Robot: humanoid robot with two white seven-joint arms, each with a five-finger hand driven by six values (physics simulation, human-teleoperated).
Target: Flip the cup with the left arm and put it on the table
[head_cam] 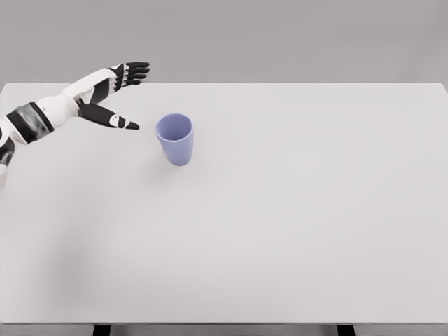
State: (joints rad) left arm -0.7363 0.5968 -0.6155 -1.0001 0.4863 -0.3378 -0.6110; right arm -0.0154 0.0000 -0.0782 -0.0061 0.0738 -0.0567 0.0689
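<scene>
One cup [175,138] upright near spread left hand [112,91].

The cup [174,138] is showing a soft periwinkle blue all over, its inside looking a shade deeper than its outer wall, with no print or pattern on it. The bench [280,224] is showing plain white with a faint grey cast, while the backdrop behind it is looking flat mid-grey. The left hand [115,94] is wearing white shells broken by black patches, its fingers [136,70] running mostly black with small white marks.
</scene>
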